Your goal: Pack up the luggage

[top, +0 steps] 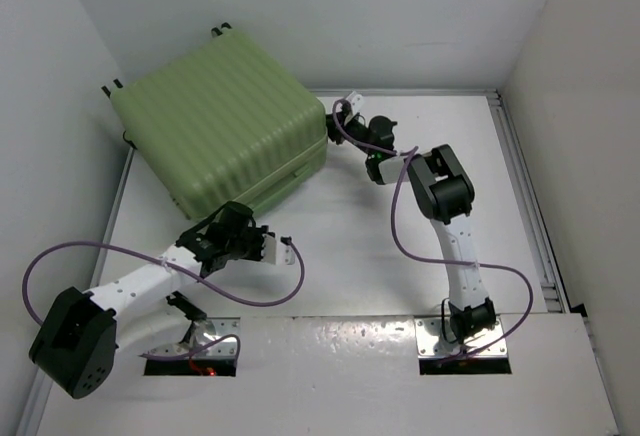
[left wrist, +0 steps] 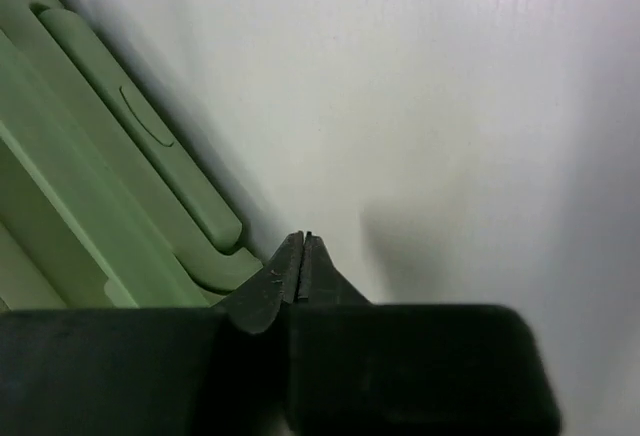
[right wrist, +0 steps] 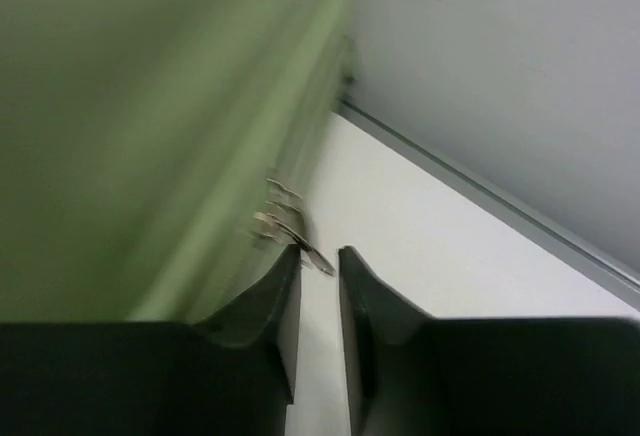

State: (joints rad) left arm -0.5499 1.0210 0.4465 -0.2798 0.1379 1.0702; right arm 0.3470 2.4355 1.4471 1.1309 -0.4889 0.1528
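A large light-green luggage [top: 225, 121] lay shut on a white table [top: 360, 256], ribbed shell upward, with its small wheels along its far edge. The left gripper [left wrist: 303, 248] sat just off the luggage's near corner, beside a moulded carry handle [left wrist: 150, 146], its jaws pressed together on nothing. The right gripper [right wrist: 320, 261] was at the luggage's right side, level with the seam, its jaws a narrow slit apart. A cluster of metal zipper pulls [right wrist: 280, 218] hung from the seam against the tip of one finger, and one tab reached into the gap without being pinched.

The step in hand looked like working the zipper. To do it well, the right gripper would likely need to centre the tab between its pads and close firmly. It should then draw along the seam rather than away from it, while the left arm steadied the shell against sliding.

The close view at the zipper was blurred, so the number of pulls, and whether the zip was fully done up, could not be told. The inside of the luggage was hidden, so whether anything was packed could not be told either.
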